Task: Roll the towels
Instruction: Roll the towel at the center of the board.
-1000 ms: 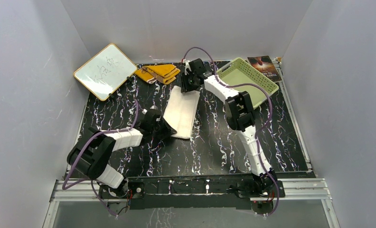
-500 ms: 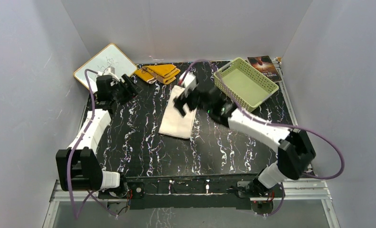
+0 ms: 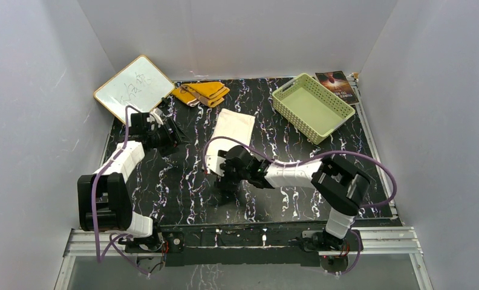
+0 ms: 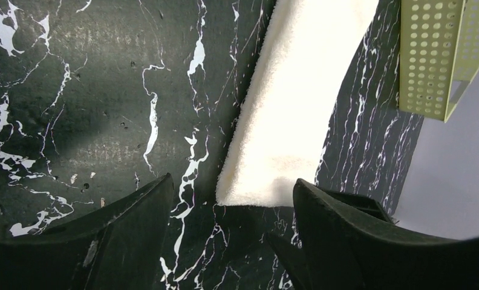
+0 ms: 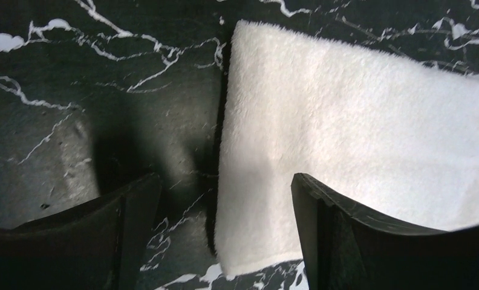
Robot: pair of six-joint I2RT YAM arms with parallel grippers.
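The cream-white towel (image 3: 232, 128) lies flat on the black marble table, one short end toward the arms. My right gripper (image 3: 222, 175) hangs low over that near end and hides it from above. In the right wrist view the gripper (image 5: 225, 181) is open, with the towel (image 5: 358, 133) edge running between its fingers. My left gripper (image 3: 173, 134) stands to the left of the towel, apart from it. It is open too (image 4: 232, 186), with the towel's (image 4: 297, 103) corner just ahead of its fingertips. The mustard-yellow towel (image 3: 202, 92) lies folded at the back.
A pale green slotted basket (image 3: 312, 106) stands at the back right, also seen in the left wrist view (image 4: 436, 54). A white board with a wooden frame (image 3: 133, 89) leans at the back left. A booklet (image 3: 337, 84) lies behind the basket.
Both grippers have opened. The right arm swung from the towel's far end to its near end. The left arm went out to the left, then came slightly back toward the towel.
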